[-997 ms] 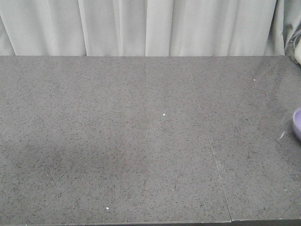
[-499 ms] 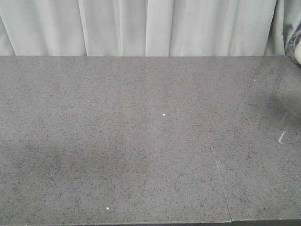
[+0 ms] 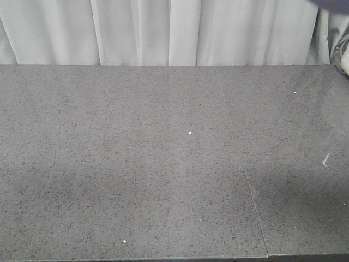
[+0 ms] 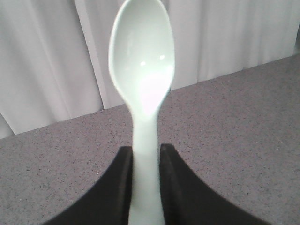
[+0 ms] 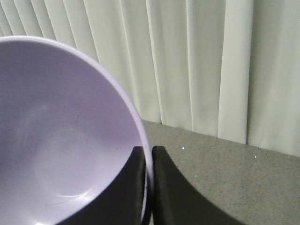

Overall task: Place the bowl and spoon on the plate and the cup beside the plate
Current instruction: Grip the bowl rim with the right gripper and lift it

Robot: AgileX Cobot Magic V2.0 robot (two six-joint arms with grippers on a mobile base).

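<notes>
On the left: gripping the spoon (image 4: 143, 61) by its handle, left jaws drawn narrow against both sides of it. Scoop pointing up and away, held clear above the table (image 4: 243, 122), against the curtain (image 4: 42, 61) behind the table's far edge.

Across the middle, in the front view: nothing but bare grey table from near edge to far edge. No plate, no cup anywhere on it. Cannot tell where either stands.

On the right: pinching the rim of the bowl (image 5: 61, 131), right jaws nearly closed on the thin wall, one inside and one outside. Lifted off the table and tilted, hollow side facing the wrist camera.

Changed in the last second: bowl seen as a purple sliver at the table's right edge a second ago, gone from there half a second ago, absent now as well. New at the top right, above the table's far edge: a dark shape (image 3: 334, 3), too little of it to name.

For the task, by judgement: bowl and spoon both in hand and airborne, neither placed. Needing a plate on the table first; then likely bowl, spoon, cup. Risk: tilted bowl swivelling in so slim a rim grip.
</notes>
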